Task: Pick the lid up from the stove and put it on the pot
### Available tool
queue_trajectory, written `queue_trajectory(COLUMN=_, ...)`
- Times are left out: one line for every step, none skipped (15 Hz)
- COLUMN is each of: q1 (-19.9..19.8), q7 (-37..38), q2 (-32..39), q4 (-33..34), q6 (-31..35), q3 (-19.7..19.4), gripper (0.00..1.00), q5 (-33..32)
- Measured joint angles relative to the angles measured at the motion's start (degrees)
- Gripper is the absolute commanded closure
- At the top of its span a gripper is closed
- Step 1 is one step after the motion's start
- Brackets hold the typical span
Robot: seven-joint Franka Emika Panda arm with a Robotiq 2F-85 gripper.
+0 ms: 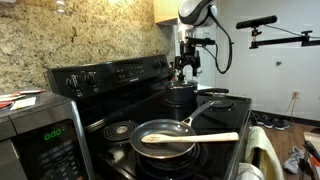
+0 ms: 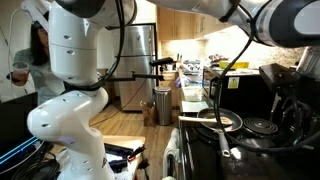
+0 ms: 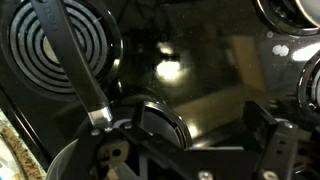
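The black stove [image 1: 120, 100] has a dark flat cooktop [image 3: 210, 70]. The dark pot [image 1: 180, 95] stands toward its far end. My gripper [image 1: 186, 68] hangs just above the pot area, fingers pointing down. In the wrist view my gripper [image 3: 200, 130] is open, with its two fingers wide apart. A round dark disc with a shiny rim, apparently the lid [image 3: 160, 125], lies below them close to one finger, partly hidden by the gripper body. I cannot tell whether a finger touches it. A flat shiny piece [image 1: 215, 93] lies beyond the pot.
A grey frying pan [image 1: 165, 138] holding a wooden spatula [image 1: 195, 138] sits on the near burner; it also shows in an exterior view [image 2: 215, 118]. A silver microwave [image 1: 35, 135] stands beside the stove. A coil burner [image 3: 55, 45] and a long dark handle [image 3: 70, 60] lie beside the gripper.
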Motion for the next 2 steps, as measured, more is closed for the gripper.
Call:
queue_trajectory(q1=0.2, q7=0.1, q2=-1.1, q4=-1.9, q6=1.1, q3=0.0, gripper=0.0, q5=0.0)
queue_trajectory(q1=0.3, q7=0.1, q2=-2.2, q4=-3.5, q6=1.9, q3=0.0, gripper=0.0, q5=0.0)
